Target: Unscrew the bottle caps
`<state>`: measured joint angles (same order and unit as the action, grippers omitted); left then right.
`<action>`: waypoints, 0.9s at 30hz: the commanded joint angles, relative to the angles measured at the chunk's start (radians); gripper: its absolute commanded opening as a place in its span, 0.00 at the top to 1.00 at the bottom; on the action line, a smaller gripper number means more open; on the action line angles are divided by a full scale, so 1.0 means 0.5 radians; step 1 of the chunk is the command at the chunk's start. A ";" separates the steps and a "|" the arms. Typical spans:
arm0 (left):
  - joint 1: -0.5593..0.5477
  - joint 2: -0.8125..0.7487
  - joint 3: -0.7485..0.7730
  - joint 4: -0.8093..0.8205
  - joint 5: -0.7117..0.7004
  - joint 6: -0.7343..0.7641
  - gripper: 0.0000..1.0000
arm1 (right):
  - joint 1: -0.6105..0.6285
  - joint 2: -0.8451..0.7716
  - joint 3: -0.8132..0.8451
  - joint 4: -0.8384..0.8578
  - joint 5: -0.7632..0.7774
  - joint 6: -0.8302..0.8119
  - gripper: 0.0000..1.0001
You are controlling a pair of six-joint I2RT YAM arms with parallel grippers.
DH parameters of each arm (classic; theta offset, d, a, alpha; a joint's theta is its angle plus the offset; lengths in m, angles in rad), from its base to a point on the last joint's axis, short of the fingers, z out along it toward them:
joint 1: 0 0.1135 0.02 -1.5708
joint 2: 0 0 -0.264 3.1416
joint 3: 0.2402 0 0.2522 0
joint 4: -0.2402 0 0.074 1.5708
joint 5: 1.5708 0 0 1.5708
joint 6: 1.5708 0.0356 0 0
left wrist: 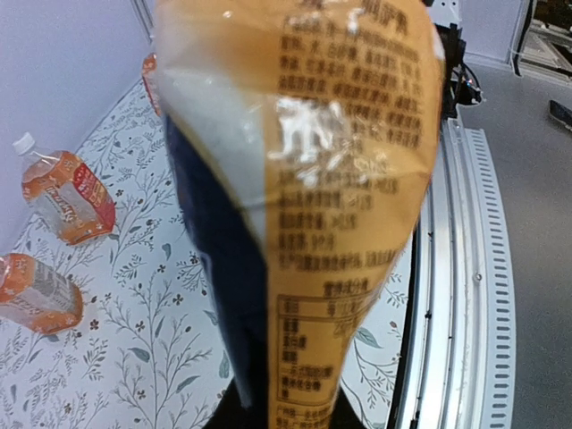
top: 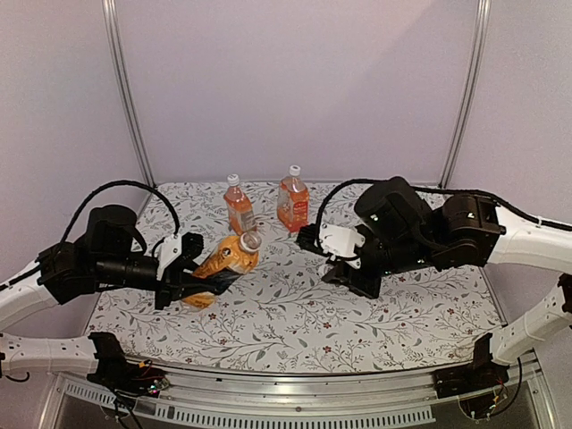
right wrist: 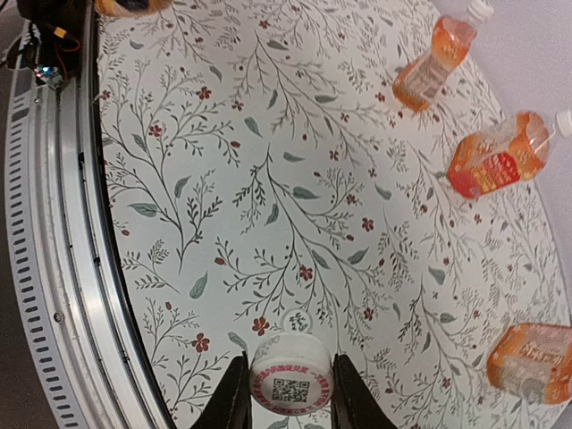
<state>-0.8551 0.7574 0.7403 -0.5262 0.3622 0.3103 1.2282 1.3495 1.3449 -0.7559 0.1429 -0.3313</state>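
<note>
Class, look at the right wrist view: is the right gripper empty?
No, the right gripper holds a white bottle cap between its fingers.

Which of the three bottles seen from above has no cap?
The tilted bottle in the left fingers: its neck is bare, and the right fingers hold a white cap. The two bottles standing at the back both wear white caps.

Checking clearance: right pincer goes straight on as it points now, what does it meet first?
Probably the tablecloth: the right pincer, shut on a white cap, tilts down at it. The held bottle is farther, off to one side. Depth unclear.
</note>
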 commanded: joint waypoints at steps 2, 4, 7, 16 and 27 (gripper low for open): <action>0.066 -0.084 -0.101 0.250 -0.158 -0.160 1.00 | -0.023 0.160 -0.376 0.033 0.263 1.279 1.00; 0.077 -0.112 -0.146 0.263 -0.145 -0.184 1.00 | -0.023 0.246 -0.457 0.033 0.216 1.504 1.00; 0.087 -0.135 -0.180 0.265 -0.122 -0.210 1.00 | -0.023 0.468 -0.468 0.056 0.124 1.706 1.00; 0.084 -0.097 -0.124 0.262 -0.092 -0.183 1.00 | -0.023 0.974 -0.338 0.052 -0.036 1.802 1.00; 0.075 -0.033 0.007 0.237 0.115 -0.132 1.00 | -0.022 1.082 -0.238 -0.098 -0.074 1.796 0.39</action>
<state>-0.8242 0.7246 0.7120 -0.4141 0.3492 0.2317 1.2163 1.8717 1.1938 -0.7551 0.1112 0.5663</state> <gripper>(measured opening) 0.140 0.464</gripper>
